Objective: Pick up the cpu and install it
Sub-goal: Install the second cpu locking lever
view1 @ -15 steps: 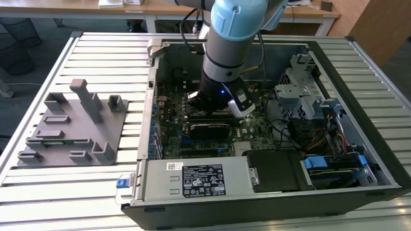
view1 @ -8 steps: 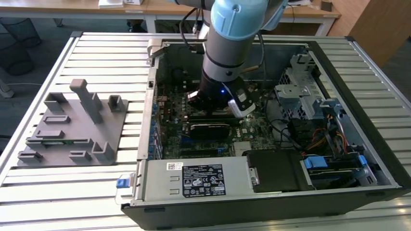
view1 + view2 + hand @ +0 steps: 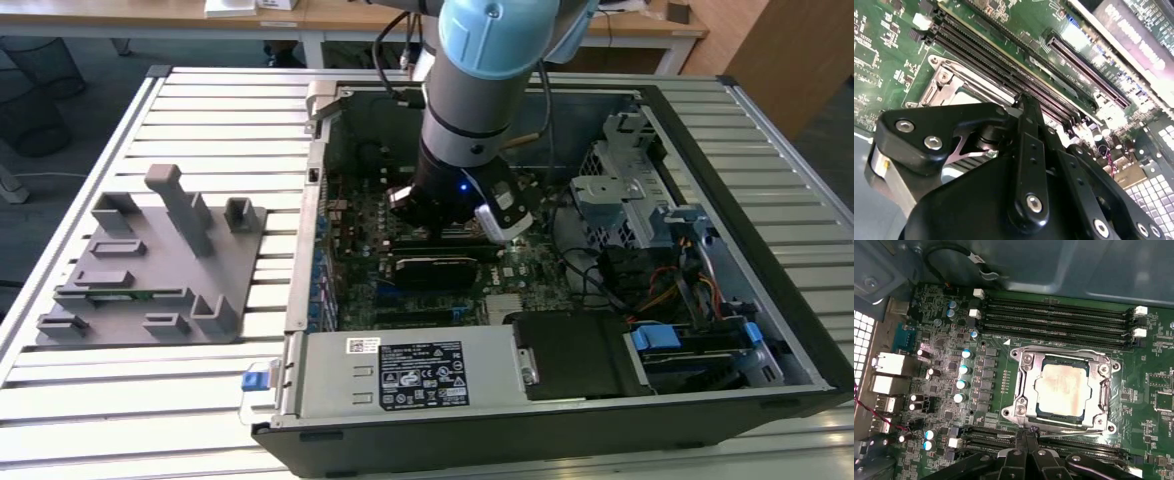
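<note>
While the arm [image 3: 483,90] reaches down into the open computer case [image 3: 787,330] on the slatted tabletop [image 3: 200,400], a grey plastic fixture [image 3: 147,265] with upright posts stands at the exterior view's left, well apart from the case; just beside it comes the case's near wall, with a labelled silver power-supply box [image 3: 407,373] along the front edge; further toward the exterior view's right the gripper [image 3: 447,215] hangs low over the green motherboard [image 3: 354,215], directly above the dark socket area [image 3: 441,268]; beyond that lie a black block [image 3: 581,352], bundled cables [image 3: 654,290] and the metal drive cage [image 3: 627,190] at the exterior view's right. In the first wrist view the cpu [image 3: 1063,389] sits flat inside the silver socket frame [image 3: 1021,405], its pale metal top facing up, with the frame's plate around its edges; rows of dark memory slots [image 3: 1054,315] run on either side of the socket, and blue-capped capacitors [image 3: 964,370] stand beside it; the gripper's black fingers [image 3: 1026,440] come together into a narrow tip touching or just short of the frame's edge, holding nothing and pressed closed. In the second wrist view the black gripper linkage [image 3: 1026,165] fills the foreground, with the socket frame [image 3: 944,85] and memory slots [image 3: 1004,65] behind it.
</note>
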Action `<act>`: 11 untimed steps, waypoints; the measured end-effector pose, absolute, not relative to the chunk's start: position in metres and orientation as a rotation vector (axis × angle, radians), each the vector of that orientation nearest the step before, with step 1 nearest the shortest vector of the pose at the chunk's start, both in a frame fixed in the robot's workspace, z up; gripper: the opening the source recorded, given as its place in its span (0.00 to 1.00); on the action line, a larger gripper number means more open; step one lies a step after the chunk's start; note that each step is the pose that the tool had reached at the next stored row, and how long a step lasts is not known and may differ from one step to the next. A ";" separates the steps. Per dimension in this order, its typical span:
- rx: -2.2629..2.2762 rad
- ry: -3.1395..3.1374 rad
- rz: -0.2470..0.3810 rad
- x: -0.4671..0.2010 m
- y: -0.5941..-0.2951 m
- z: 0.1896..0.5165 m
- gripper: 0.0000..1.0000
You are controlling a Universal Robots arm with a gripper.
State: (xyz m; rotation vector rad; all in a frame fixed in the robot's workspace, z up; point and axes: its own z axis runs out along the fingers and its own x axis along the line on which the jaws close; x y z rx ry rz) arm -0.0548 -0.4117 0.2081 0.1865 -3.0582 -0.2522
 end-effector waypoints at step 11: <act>0.189 -3.052 -0.356 -0.064 -0.420 0.208 0.11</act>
